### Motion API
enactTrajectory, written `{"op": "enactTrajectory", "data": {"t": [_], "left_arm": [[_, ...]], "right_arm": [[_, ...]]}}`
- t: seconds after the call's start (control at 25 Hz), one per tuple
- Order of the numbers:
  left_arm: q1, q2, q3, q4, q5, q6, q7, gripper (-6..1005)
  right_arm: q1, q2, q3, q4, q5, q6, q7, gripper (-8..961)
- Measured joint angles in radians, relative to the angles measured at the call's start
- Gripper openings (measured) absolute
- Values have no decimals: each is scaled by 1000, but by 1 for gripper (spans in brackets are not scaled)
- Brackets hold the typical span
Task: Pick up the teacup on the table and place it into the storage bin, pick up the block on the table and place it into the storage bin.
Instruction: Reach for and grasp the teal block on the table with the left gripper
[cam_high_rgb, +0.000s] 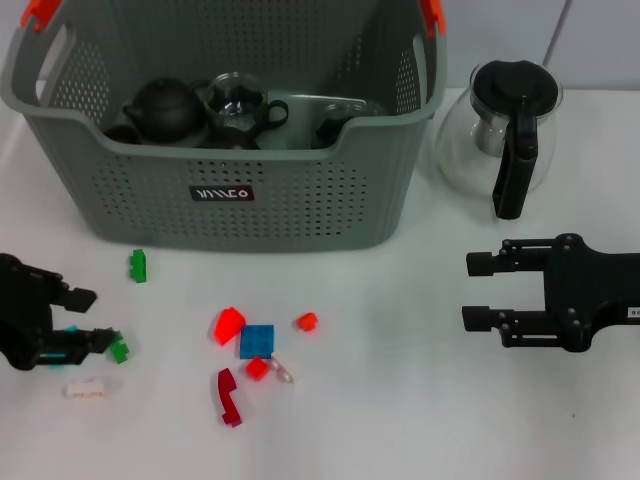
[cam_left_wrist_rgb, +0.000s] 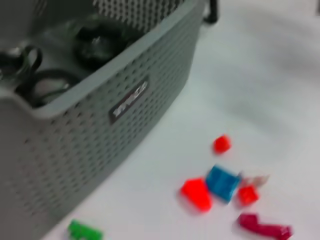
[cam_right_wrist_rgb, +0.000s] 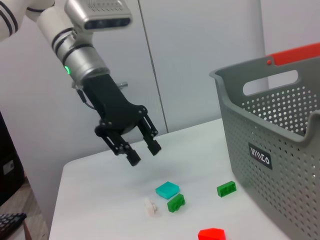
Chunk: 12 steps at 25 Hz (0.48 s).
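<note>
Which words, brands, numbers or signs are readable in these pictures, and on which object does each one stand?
White letters on the small black label on the storage bin front: too stylised and small to read with certainty.
Small white tag on the right arm: too small to read.
No other text is visible.

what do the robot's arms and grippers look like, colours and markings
Both grippers are matte black with two blocky parallel fingers. The left gripper sits on a black wrist housing below a silver metal cylinder with dark bands and a small green light; the arm above is white. A thin cable runs beside the wrist. The right gripper has a small white label on its body.
</note>
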Motion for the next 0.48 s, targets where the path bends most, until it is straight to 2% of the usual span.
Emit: {"op": "enactTrajectory", "data": {"t": [0.48], "left_arm": [[-57, 0, 188, 73, 283, -188, -88, 500]], "right_arm": [[0, 0, -2, 0, 0, -1, 0, 687]]}}
